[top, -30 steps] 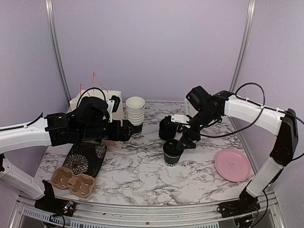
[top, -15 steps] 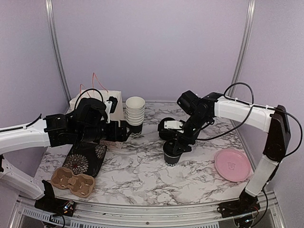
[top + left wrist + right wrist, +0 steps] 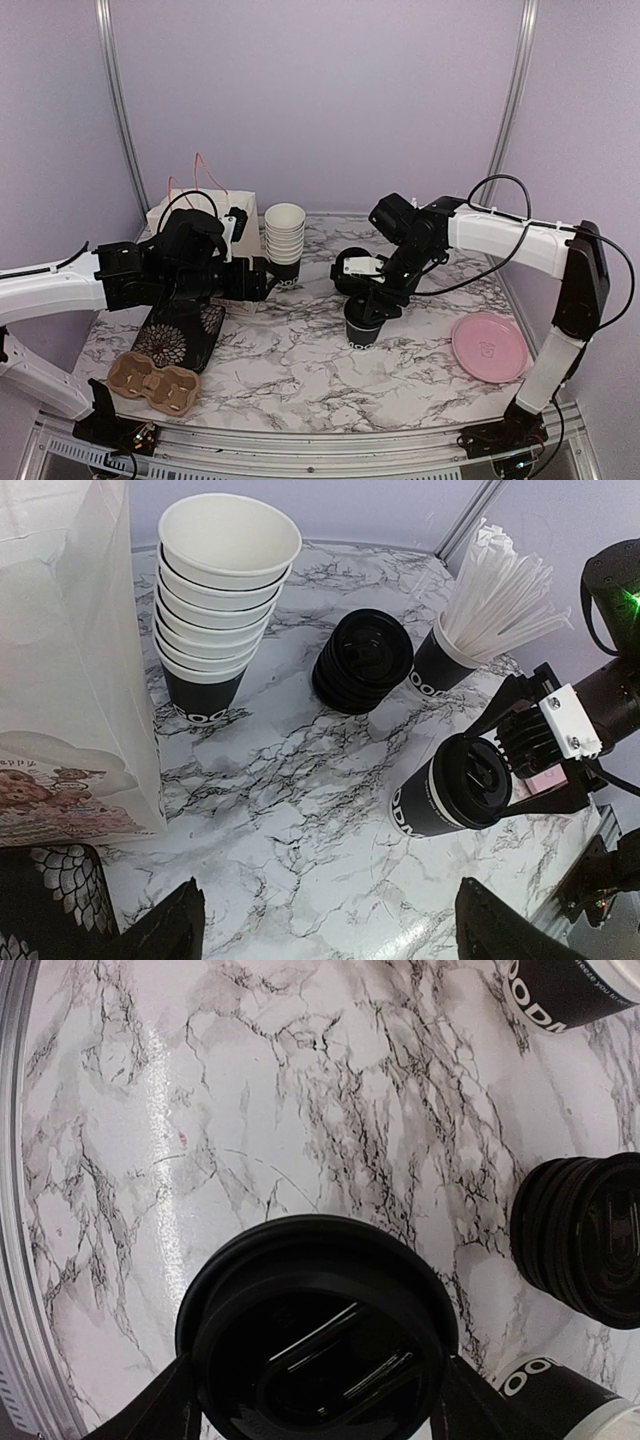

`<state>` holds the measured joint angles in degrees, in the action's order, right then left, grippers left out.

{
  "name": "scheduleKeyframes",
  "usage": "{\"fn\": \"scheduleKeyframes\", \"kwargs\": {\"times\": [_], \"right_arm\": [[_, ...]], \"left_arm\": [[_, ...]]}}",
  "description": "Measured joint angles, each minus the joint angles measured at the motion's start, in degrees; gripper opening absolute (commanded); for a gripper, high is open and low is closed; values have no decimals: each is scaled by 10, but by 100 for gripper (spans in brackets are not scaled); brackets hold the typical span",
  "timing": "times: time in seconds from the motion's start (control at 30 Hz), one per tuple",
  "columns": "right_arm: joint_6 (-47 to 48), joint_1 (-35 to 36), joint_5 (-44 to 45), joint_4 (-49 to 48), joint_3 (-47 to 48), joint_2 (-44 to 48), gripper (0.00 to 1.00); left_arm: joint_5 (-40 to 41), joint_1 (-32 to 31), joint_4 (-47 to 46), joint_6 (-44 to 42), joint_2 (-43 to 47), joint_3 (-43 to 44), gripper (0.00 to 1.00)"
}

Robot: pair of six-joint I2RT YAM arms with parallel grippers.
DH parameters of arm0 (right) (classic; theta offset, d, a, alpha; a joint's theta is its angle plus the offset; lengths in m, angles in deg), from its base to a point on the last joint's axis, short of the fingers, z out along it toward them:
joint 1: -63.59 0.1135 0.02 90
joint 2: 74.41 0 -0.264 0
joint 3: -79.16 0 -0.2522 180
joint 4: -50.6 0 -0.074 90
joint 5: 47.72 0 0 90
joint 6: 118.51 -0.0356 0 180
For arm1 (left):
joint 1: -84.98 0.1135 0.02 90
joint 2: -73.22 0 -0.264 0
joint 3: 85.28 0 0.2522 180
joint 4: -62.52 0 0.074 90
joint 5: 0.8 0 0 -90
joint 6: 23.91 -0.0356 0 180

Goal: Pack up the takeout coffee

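Narrowing around the lidded takeout coffee (image 3: 362, 325) standing mid-frame on the table (image 3: 300, 370), the fingers of the right gripper (image 3: 374, 303) are flanking its lid, contact unclear, so pickup is looking imminent, while the left gripper (image 3: 262, 282) is waiting with fingers apart.

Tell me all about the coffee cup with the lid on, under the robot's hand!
The coffee cup is small, black and papery, with white letters near its bottom. A shiny black plastic lid sits closed on top. It stands upright on the marble table, apart from the stack of lids and the cup of straws behind it. The right gripper hangs over it, one finger on each side of the lid; whether they squeeze it is hard to tell.
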<state>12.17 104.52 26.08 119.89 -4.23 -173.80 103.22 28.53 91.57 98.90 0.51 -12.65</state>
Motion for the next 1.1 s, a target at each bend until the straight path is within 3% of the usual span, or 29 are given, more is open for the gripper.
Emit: {"fn": "scheduleKeyframes", "kwargs": {"times": [0.27,0.67,0.97,1.1], "right_arm": [[-7,-17,10,16,-22,46,68],[-8,-224,33,23,-125,187,67],[-13,-330,44,-20,-142,185,67],[-16,-348,44,-40,-145,163,74]], "left_arm": [[-2,1,0,2,0,0,87],[-12,2,-2,-5,-11,1,88],[-21,6,-3,-23,-26,12,87],[-22,14,1,-57,-30,36,87]]}}
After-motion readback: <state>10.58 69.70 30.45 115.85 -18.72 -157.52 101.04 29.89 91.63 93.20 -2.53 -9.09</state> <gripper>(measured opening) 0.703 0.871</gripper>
